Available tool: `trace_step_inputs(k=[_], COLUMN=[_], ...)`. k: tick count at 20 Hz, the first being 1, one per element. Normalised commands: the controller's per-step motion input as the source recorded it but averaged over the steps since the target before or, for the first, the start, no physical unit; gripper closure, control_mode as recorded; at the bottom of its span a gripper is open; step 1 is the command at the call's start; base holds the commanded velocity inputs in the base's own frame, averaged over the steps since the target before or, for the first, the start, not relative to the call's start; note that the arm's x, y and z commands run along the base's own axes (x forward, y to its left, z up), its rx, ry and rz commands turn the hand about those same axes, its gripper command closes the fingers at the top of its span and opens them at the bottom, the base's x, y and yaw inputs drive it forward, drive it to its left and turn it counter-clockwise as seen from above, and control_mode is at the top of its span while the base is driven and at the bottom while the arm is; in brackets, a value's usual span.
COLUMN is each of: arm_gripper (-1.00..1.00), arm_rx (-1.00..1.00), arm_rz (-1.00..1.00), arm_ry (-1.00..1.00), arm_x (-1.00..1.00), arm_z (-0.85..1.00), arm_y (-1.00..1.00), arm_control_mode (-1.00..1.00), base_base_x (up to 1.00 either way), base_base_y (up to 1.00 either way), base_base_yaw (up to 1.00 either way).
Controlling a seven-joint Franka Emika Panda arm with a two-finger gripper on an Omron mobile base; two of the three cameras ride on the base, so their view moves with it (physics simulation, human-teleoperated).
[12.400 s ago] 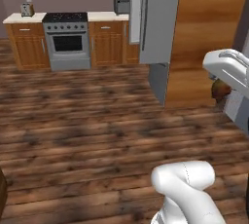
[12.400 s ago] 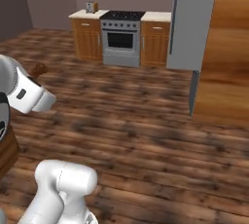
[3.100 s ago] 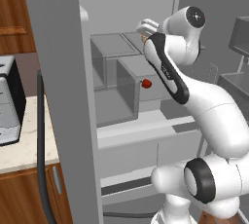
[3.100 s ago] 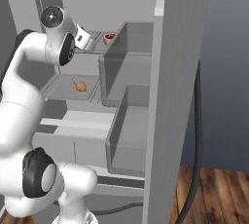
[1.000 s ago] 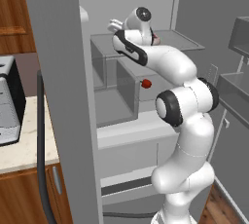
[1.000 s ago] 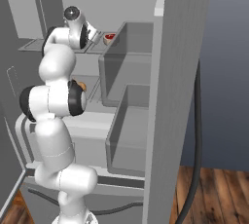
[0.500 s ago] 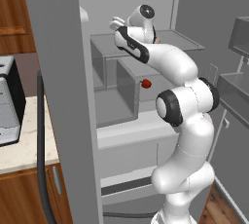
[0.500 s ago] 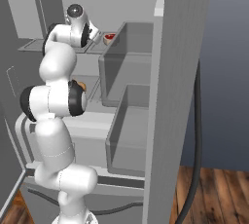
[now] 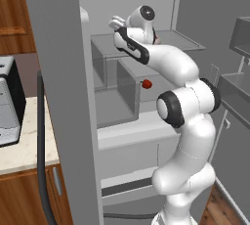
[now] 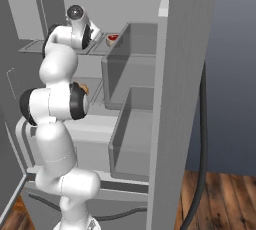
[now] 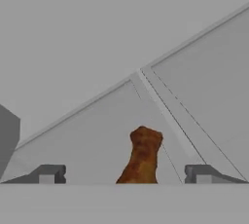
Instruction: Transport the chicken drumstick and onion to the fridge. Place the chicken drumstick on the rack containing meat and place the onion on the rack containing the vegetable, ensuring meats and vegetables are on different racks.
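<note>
The fridge (image 9: 53, 72) stands open before me, its door (image 10: 182, 74) to one side. My arm reaches onto the upper rack (image 9: 180, 40). In the hand view the brown chicken drumstick (image 11: 141, 158) lies on the translucent shelf (image 11: 204, 96), between the two fingertips (image 11: 48, 173) with wide gaps on both sides. My gripper (image 11: 126, 174) is open; its white hand (image 9: 117, 23) hangs over the rack's left end. A red piece of meat (image 10: 113, 37) lies on this same upper rack. The onion is out of view.
A small red-orange item (image 9: 145, 84) sits on the rack below, partly behind my elbow (image 10: 84, 88). Grey door bins (image 10: 130, 59) stand close to the arm. A toaster (image 9: 7, 101) sits on the counter to the left of the fridge.
The base has driven from the kitchen floor up to the open fridge. The arm has since stretched onto the upper rack; over the last second the hand has barely shifted.
</note>
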Motion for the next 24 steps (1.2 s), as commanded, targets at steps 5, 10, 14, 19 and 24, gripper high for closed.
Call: trace_step_inputs(k=[5, 10, 14, 19, 24], arm_gripper=[-1.0, -1.0, -1.0, -1.0, -1.0], arm_rx=[0.0, 0.02, 0.03, 0.06, 0.08], arm_rz=[-0.08, -0.1, 0.0, 0.0, 0.01], arm_ry=[-0.07, 0.0, 0.0, 0.0, -0.02], arm_x=[-0.65, -1.0, -1.0, -1.0, -1.0], arm_z=[0.04, 0.08, 0.11, 0.1, 0.07], arm_y=[-0.01, -0.2, -0.21, -0.35, -0.25], arm_control_mode=[-1.0, -1.0, -1.0, -1.0, -1.0], base_base_x=[0.0, 0.0, 0.0, 0.0, 0.0], base_base_y=[0.0, 0.0, 0.0, 0.0, 0.0], base_base_yaw=[0.0, 0.0, 0.0, 0.0, 0.0])
